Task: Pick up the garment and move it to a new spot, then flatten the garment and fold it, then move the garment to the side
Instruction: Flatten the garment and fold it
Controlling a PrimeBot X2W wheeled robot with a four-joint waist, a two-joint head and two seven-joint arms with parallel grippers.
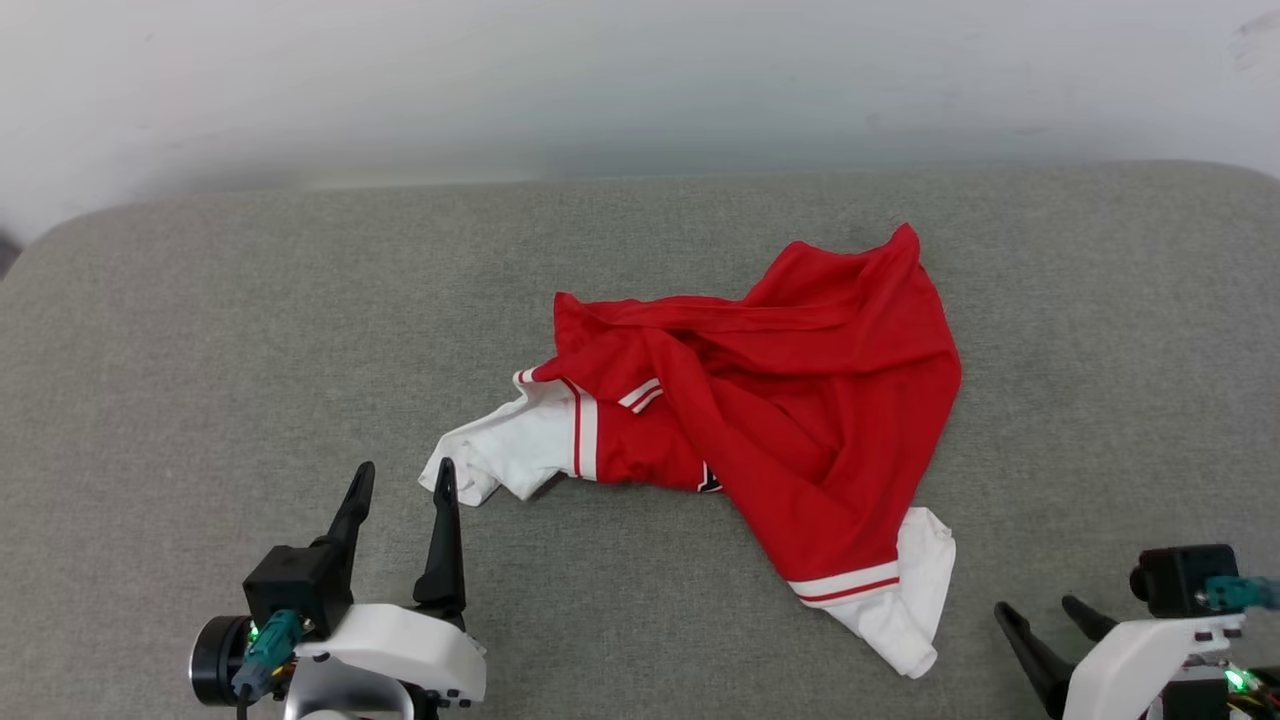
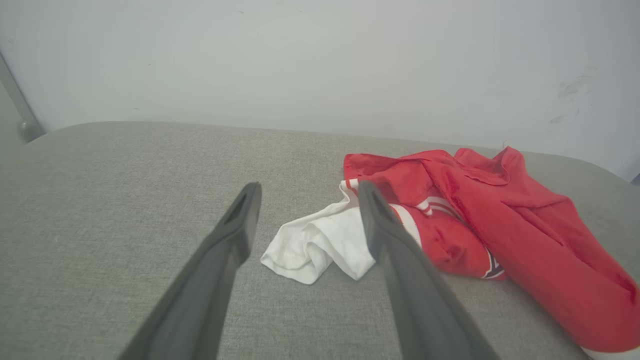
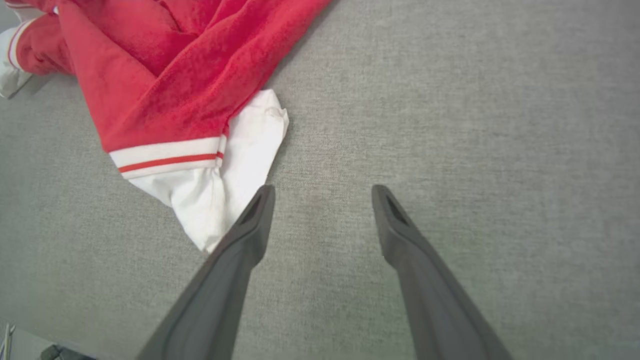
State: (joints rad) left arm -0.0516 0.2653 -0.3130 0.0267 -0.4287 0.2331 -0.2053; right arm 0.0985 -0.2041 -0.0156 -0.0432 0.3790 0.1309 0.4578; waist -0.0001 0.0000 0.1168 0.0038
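The garment [image 1: 800, 400] lies crumpled on the grey fabric surface [image 1: 200, 350], red with two white sleeves sticking out. One white sleeve [image 1: 500, 450] points toward my left gripper [image 1: 405, 470], which stands open, its right fingertip just short of the sleeve's end. The left wrist view shows that sleeve [image 2: 315, 245] between and beyond the open fingers of the left gripper [image 2: 308, 187]. The other sleeve [image 1: 900, 600] lies near the front, left of my open right gripper [image 1: 1035, 605]. In the right wrist view this sleeve [image 3: 235, 165] sits beside the left finger of the right gripper [image 3: 324, 190]. Neither gripper holds anything.
A pale wall [image 1: 640, 80] rises behind the surface's far edge. The surface has rounded far corners [image 1: 60, 235]. Bare grey fabric stretches left of the garment and to its right [image 1: 1120, 350].
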